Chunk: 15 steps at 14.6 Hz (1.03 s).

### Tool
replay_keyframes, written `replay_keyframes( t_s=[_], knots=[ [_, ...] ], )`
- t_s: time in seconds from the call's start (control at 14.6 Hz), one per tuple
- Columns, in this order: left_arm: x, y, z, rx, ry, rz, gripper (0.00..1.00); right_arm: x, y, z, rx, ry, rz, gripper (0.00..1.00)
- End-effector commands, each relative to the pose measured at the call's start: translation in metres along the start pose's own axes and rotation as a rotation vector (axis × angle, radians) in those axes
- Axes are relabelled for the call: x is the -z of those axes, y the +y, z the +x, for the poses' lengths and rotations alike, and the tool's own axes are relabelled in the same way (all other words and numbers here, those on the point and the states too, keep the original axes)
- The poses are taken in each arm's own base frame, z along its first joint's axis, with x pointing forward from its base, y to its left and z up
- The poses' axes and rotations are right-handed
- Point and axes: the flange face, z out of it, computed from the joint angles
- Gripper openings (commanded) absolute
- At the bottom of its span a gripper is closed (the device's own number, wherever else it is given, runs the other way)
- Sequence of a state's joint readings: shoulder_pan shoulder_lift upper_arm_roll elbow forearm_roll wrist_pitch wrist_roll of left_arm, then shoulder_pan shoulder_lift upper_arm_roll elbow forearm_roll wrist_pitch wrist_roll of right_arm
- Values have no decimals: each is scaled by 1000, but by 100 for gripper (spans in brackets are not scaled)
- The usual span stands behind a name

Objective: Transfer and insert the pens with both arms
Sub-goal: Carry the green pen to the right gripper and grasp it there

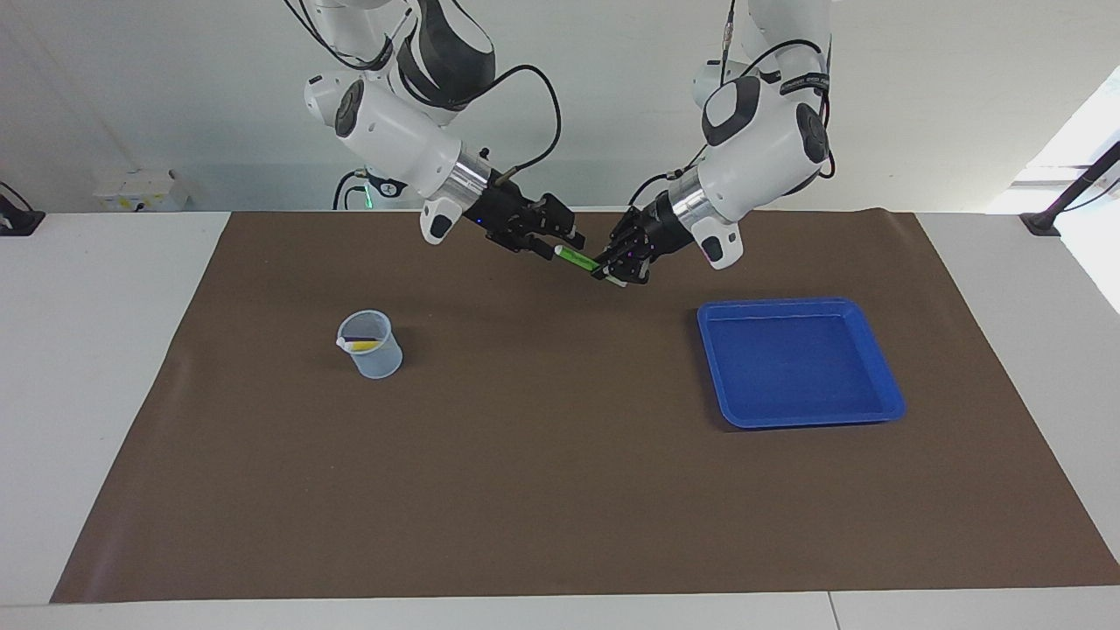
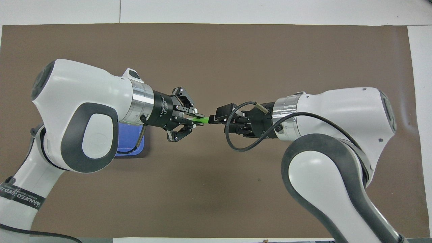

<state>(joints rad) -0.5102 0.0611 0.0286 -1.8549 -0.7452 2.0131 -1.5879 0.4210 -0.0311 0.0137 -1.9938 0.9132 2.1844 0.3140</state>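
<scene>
The green pen (image 1: pixel 577 258) is held in the air above the brown mat (image 1: pixel 560 490), at upper centre of the facing view, between the two grippers. The left gripper (image 1: pixel 612 273) is closed on one end; the right gripper (image 1: pixel 560 248) is set around the pale cap end, though whether its fingers have closed cannot be told. A yellow and a purple pen are already seen in the clear cup (image 1: pixel 371 345) at centre left; the blue tray (image 1: pixel 798 360) at centre right is empty. For a clean handover, the receiving grip should be confirmed before the giving one is released, and the pen kept level.
</scene>
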Motion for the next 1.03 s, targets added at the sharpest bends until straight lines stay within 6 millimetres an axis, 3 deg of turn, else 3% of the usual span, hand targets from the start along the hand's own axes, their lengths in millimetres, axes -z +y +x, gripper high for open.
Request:
replay_keyframes(
  t_s=[0.0, 0.21, 0.34, 0.41, 0.48, 0.82, 0.89, 0.96],
  knots=[
    [3, -8, 1, 20, -17, -17, 0, 2, 0, 2, -5, 26, 1, 53],
    [3, -8, 1, 20, -17, -17, 0, 3, -1, 3, -8, 38, 8, 45],
    [3, -8, 1, 22, -21, -17, 0, 4, -1, 3, -9, 39, 10, 26],
    [3, -8, 1, 25, -27, -18, 0, 4, -1, 3, -10, 39, 11, 9],
    [4, -8, 1, 28, -29, -21, 0, 3, -1, 3, -10, 37, 10, 0],
    [7, -5, 3, 23, -31, -36, 0, 4, 2, 4, -13, 28, 6, 0],
    [10, -2, 0, 20, -33, -59, 99, 7, 4, 6, -9, 22, 4, 0],
    [13, -4, -3, 26, -33, -68, 100, 13, 10, 10, -10, 6, -2, 0]
  ],
)
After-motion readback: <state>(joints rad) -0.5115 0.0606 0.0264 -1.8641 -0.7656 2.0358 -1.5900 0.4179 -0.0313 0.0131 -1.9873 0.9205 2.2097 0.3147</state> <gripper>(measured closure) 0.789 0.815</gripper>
